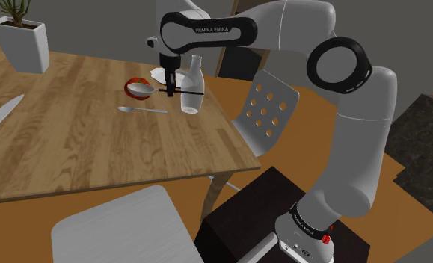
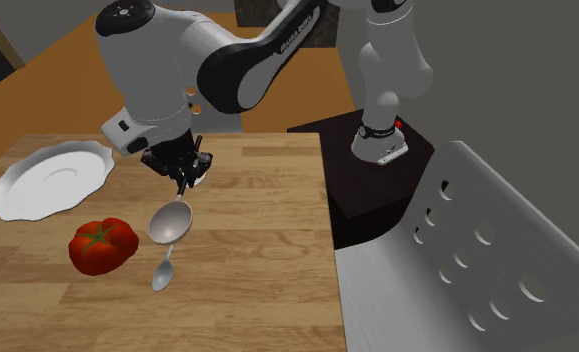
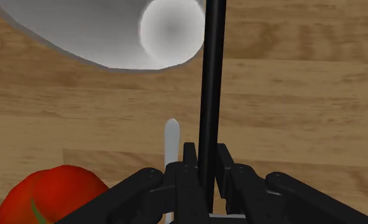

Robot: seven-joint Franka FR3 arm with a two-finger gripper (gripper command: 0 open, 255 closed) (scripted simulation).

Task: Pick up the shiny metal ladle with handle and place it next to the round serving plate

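Above the table (image 2: pixel 257 260), gripper (image 2: pixel 184 180) pinches the ladle (image 2: pixel 170 222) by its black handle, apparently lifted for carrying toward the plate (image 2: pixel 47 180).

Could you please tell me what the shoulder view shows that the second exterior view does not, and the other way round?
Shoulder view, not the second exterior: a white potted plant on the wooden table, and a pale bottle beside the gripper. Second exterior, not the shoulder: the white plate in full, wavy rim and all. Both: the gripper shut on the ladle by its black handle, the red tomato, the spoon, the perforated chair and the stand.
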